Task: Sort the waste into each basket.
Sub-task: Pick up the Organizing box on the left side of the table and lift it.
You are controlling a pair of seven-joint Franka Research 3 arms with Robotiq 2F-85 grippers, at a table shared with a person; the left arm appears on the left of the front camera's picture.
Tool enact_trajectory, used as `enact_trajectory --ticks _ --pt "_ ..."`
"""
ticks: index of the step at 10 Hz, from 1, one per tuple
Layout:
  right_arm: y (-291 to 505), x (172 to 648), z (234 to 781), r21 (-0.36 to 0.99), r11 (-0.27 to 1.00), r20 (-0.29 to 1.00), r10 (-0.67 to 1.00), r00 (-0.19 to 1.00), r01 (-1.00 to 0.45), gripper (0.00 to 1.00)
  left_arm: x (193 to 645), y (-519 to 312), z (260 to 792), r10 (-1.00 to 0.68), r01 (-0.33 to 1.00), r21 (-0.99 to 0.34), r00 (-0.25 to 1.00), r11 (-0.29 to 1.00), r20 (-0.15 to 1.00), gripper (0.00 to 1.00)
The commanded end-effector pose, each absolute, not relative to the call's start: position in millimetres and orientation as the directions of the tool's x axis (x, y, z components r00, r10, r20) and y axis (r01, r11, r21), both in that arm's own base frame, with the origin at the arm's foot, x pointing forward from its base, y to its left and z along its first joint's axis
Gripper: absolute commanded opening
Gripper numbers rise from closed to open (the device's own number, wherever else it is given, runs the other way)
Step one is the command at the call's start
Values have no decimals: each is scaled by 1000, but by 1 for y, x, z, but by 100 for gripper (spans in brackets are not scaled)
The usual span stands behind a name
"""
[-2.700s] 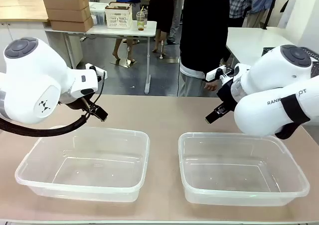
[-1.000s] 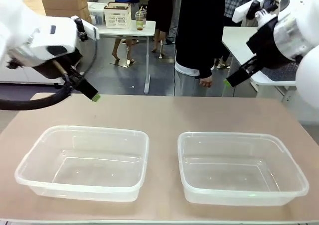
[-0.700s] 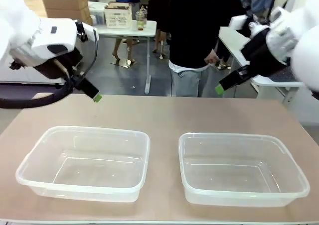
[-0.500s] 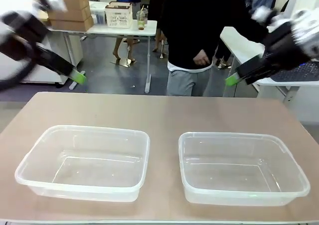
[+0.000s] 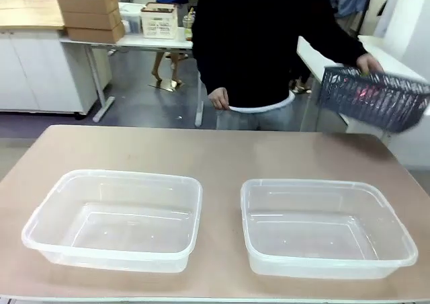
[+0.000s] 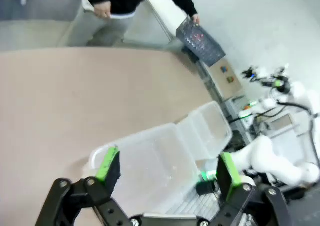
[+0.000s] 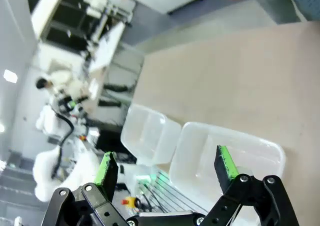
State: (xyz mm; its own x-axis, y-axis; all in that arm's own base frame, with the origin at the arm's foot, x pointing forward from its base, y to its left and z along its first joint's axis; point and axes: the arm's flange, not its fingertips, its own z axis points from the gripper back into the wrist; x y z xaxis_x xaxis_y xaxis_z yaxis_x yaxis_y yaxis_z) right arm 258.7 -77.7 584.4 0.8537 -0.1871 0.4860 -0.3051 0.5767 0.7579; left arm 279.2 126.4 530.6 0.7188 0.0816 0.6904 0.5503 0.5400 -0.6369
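Clear tubs [image 5: 107,255] are sitting empty; left gripper [image 6: 165,168] and right gripper [image 7: 167,168], both spread wide, should be waiting clear of the person's [image 5: 262,42] blue lattice basket [image 5: 374,99].

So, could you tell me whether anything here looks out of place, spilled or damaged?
Nothing stands out. The left tub and right tub sit upright, empty, side by side on the table. A person holds a blue basket past its far right corner.

The table [image 5: 222,153] is evenly, brightly lit; the blue basket [image 5: 373,99] is motion-smeared; wrist views are bent and perhaps slightly blurred.
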Motion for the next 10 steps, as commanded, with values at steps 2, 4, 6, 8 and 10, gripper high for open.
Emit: enact_trajectory --ticks 2,4,6,8,10 --pt "-43 273 587 693 617 525 -76 848 -374 100 270 94 549 -26 674 -595 671 438 741 100" --pt "-43 273 587 693 617 525 -76 848 -374 100 270 94 549 -26 674 -595 671 438 741 100" --pt "-43 273 587 693 617 525 -76 848 -374 100 270 94 549 -26 674 -595 671 438 741 100" --pt "-40 271 587 688 642 503 -86 860 -339 100 267 91 549 -25 661 -607 685 441 728 100" --pt "114 296 577 626 674 392 164 905 -393 100 254 45 548 -583 779 -345 623 524 521 100"
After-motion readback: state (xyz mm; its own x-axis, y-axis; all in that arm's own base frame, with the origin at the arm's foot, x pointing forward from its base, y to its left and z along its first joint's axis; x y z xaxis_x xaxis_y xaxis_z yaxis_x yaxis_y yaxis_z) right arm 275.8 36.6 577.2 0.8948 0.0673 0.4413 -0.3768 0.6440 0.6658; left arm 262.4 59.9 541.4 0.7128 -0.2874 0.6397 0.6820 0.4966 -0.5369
